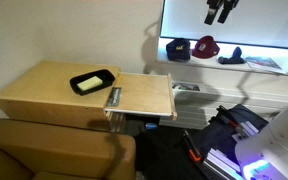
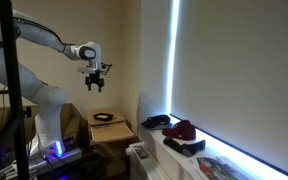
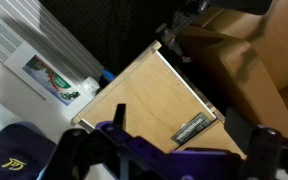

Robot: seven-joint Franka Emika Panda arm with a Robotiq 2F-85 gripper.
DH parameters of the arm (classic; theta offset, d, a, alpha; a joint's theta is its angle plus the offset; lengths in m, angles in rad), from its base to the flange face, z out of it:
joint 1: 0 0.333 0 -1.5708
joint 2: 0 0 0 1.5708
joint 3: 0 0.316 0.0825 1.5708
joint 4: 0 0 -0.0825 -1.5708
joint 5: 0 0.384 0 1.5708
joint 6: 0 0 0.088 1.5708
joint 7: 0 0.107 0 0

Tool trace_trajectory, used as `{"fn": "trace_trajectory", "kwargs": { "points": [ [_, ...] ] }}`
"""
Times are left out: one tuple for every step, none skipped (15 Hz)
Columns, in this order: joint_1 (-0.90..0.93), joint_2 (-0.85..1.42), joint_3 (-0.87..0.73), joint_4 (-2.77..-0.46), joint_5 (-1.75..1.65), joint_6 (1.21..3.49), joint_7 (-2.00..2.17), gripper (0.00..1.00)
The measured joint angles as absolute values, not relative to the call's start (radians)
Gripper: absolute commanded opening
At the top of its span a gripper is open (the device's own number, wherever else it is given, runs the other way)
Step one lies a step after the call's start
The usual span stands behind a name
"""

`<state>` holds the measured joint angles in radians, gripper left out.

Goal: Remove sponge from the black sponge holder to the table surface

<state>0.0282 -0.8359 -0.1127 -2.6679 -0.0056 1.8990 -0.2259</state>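
Note:
The pale yellow sponge (image 1: 90,84) lies inside the black sponge holder (image 1: 110,74), which sits on the left panel of the tan wooden table (image 1: 44,90). The holder also shows small and dark in an exterior view (image 2: 104,118). My gripper (image 1: 220,10) hangs high in the air, well above and off to the side of the table, and also shows in an exterior view (image 2: 96,80). It is open and empty. In the wrist view its two fingers (image 3: 167,152) frame a bare table panel (image 3: 144,95) far below. Sponge and holder are out of the wrist view.
A dark metal strip (image 1: 113,98) runs between the two panels and also shows in the wrist view (image 3: 189,128). A brown sofa (image 1: 54,150) stands against the table's front. A lit window shelf (image 1: 234,70) holds caps and dark objects (image 1: 206,46).

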Motion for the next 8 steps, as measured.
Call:
{"fn": "trace_trajectory", "kwargs": {
  "points": [
    [0.028,-0.836,-0.113,-2.668,-0.006,1.899,-0.226,1.00],
    [0.028,-0.836,-0.113,-2.668,-0.006,1.899,-0.226,1.00],
    [0.028,-0.836,-0.111,-2.668,-0.011,1.901,-0.225,1.00],
    [0.026,-0.834,-0.107,-2.669,-0.027,1.909,-0.213,1.00],
    [0.018,-0.824,-0.103,-2.671,-0.054,1.925,-0.178,1.00],
    [0.005,-0.802,-0.097,-2.675,-0.079,1.945,-0.139,1.00],
    [-0.005,-0.769,-0.090,-2.680,-0.088,1.969,-0.113,1.00],
    [-0.004,-0.730,-0.079,-2.685,-0.088,1.997,-0.096,1.00]
  ]
}}
